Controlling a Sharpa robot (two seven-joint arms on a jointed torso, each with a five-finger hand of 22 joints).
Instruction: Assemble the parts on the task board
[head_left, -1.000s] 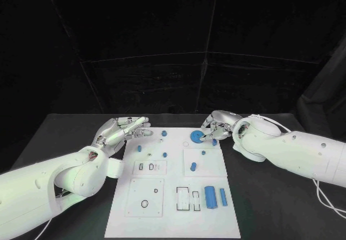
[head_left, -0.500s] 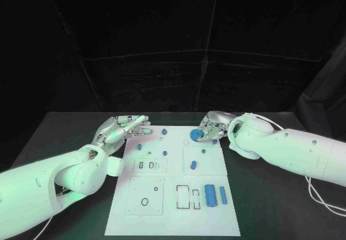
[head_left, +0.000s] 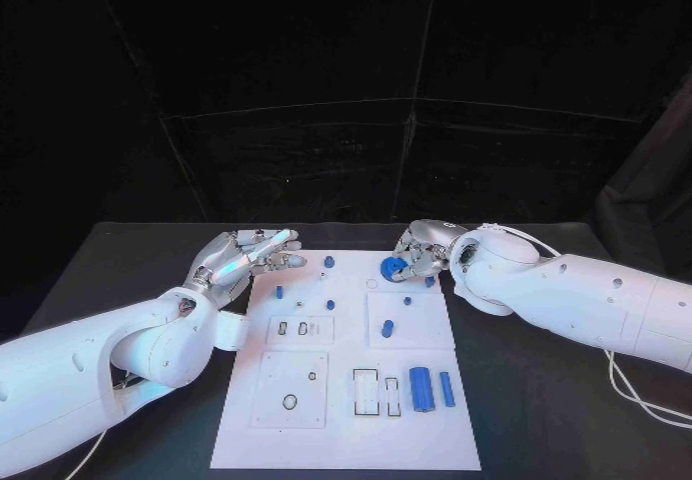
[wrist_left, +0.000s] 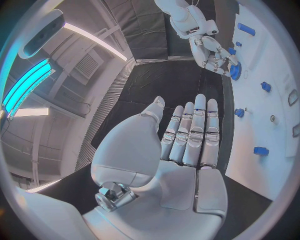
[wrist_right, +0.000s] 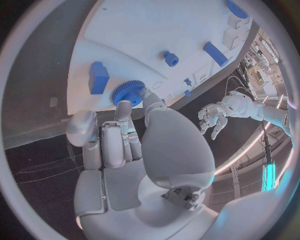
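Risk lies at the task board's far right edge, where the right hand pinches the blue gear in fingertips only, so it could slip; left hand hovers open, holding nothing.

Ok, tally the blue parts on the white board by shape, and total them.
Round blue toothed wheel: 1
Long blue pieces: 2
Small blue pieces: 6
Total: 9

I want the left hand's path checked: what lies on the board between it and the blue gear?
In the head view, one small blue peg stands between the left hand and the blue gear; a small metal piece lies beside it.
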